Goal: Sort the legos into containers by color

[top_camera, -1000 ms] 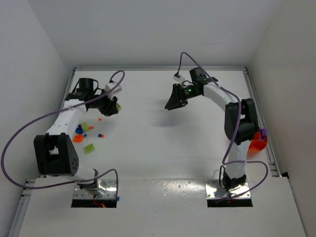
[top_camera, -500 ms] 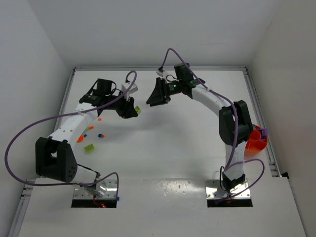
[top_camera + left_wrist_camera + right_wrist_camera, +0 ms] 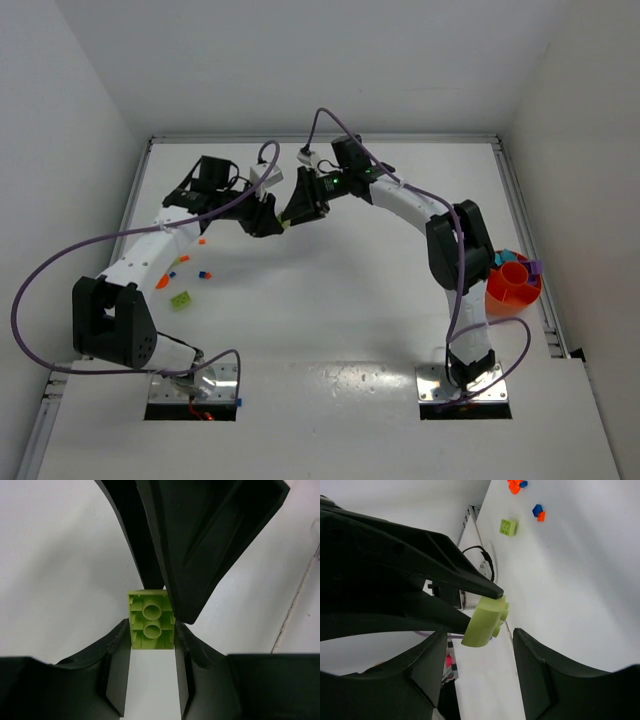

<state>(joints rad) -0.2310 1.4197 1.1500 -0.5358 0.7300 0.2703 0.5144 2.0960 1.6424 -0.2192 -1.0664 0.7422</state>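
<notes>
Left wrist: left fingers (image 3: 117, 670) pinch lime brick (image 3: 151, 620) well inside table (image 3: 60, 555) edges, right fingers (image 3: 535, 680) spread wide alongside.

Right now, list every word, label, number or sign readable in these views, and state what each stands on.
None can be read.
The lime green plastic lego brick held in the left gripper shows bare tubes and no lettering.
The round orange plastic bowl carries no visible mark.
Any print on the small white fitting by the left wrist is too small to tell.
</notes>
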